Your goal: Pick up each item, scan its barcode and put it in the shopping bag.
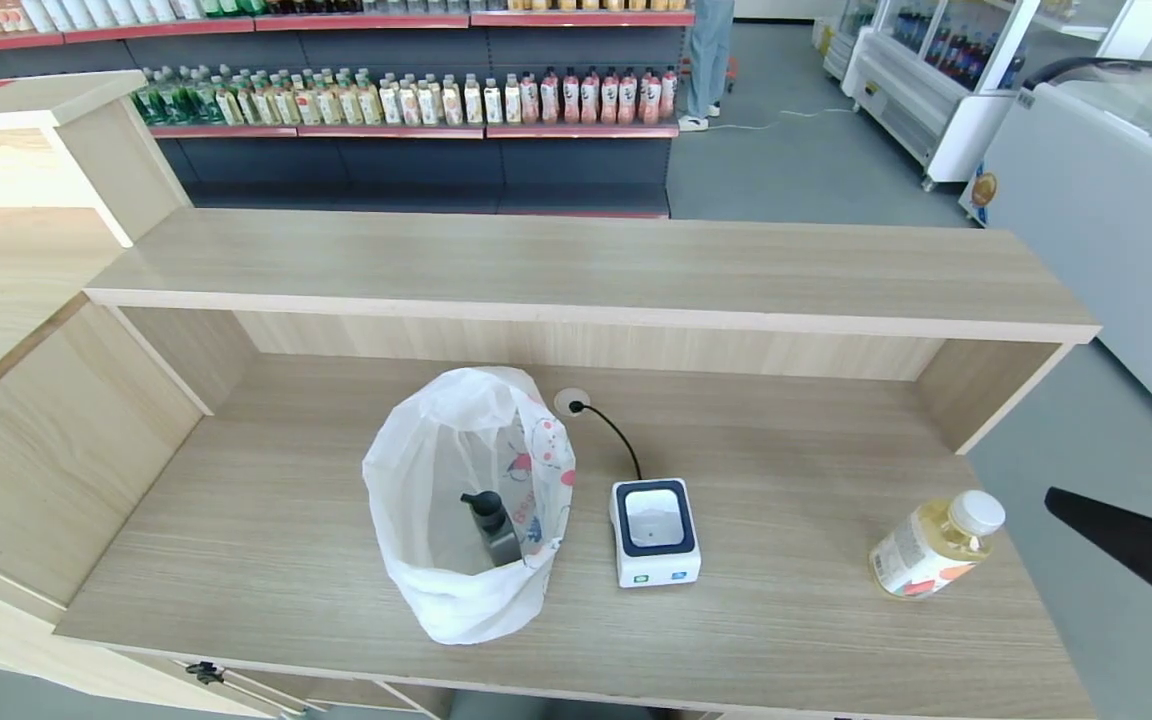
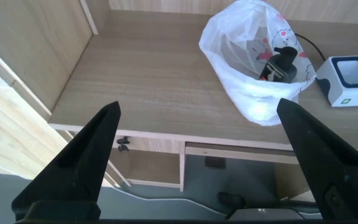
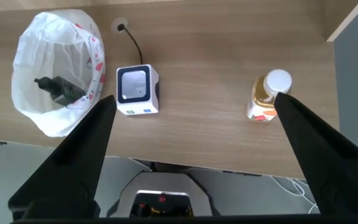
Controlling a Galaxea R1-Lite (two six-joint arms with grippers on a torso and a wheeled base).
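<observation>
A white shopping bag [image 1: 456,490] stands open on the wooden counter [image 1: 796,620], left of centre. Inside it leans a black pump bottle [image 1: 493,527]. Just right of the bag sits the white barcode scanner [image 1: 654,530], window facing up. A yellow bottle with a white cap [image 1: 936,548] stands upright near the counter's right end. My right gripper [image 1: 1112,493] hangs open and holds nothing, past the counter's right edge, right of that bottle. From its wrist I see the gripper [image 3: 194,99], the bottle [image 3: 266,96], scanner [image 3: 135,90] and bag [image 3: 55,68]. My left gripper [image 2: 199,107] is open off the front left edge, with the bag [image 2: 253,56] beyond it.
A raised ledge [image 1: 586,270] runs along the back of the counter, with wooden side walls [image 1: 46,450] at both ends. The scanner's black cable [image 1: 616,435] runs to a hole behind it. Drink shelves [image 1: 406,100] and freezers [image 1: 1106,200] stand farther off.
</observation>
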